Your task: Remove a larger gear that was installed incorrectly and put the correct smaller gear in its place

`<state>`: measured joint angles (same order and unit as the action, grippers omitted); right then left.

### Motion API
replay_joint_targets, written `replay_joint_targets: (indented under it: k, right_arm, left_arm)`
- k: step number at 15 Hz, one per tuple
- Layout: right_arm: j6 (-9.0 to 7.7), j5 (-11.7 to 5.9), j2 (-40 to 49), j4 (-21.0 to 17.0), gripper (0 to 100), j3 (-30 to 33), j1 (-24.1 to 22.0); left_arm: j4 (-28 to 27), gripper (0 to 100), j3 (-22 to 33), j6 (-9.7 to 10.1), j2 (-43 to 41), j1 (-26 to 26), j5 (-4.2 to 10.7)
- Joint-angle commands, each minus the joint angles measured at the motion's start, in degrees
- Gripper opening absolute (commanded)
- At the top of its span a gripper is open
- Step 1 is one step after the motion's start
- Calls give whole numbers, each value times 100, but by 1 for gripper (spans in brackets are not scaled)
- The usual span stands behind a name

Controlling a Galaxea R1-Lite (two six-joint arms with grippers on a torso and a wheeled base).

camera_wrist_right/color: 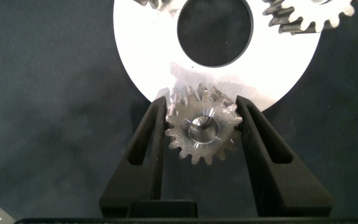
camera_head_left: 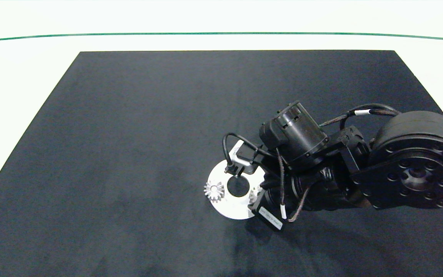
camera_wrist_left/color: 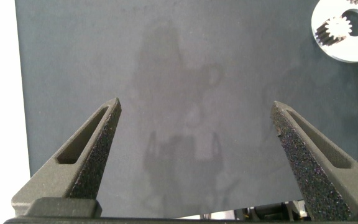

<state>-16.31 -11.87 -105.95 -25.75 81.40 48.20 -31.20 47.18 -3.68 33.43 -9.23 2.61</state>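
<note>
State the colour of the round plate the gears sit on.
White, with a dark round hole in its middle; the plate shows best in the right wrist view, beyond the right tool.

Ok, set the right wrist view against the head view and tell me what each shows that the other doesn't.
Only the right wrist view shows the right tool with its fingers closed on a gear at the rim of the white ring plate.

Only the head view shows the whole black mat and the right arm reaching in over the plate.

Both show the white ring plate with its round centre hole and a small gear on it. A sliver of the left tool appears only in the head view, at the left edge.
</note>
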Motion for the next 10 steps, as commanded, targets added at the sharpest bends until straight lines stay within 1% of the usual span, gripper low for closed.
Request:
replay_joint_targets:
  k: [1,2,4,7,8,10]
  right_arm:
    - [-12,-17,-49,-18,28,-10,-4]
    - [-12,-26,-49,-18,28,-27,-4]
    - [-4,-122,-66,-18,28,-27,-4]
    - [-12,-131,-75,-18,28,-27,-4]
    - [-4,-131,-75,-27,100,-19,-4]
    - [5,-131,-66,-27,100,-19,-4]
  left_arm:
    - [-18,100,-16,8,-3,0,3]
    - [-18,100,-16,8,-3,0,3]
    - [-18,100,-16,8,-12,0,3]
    - [-18,100,-7,8,-12,0,3]
    - [-18,100,-7,8,-12,0,3]
    - [-18,100,-7,8,-12,0,3]
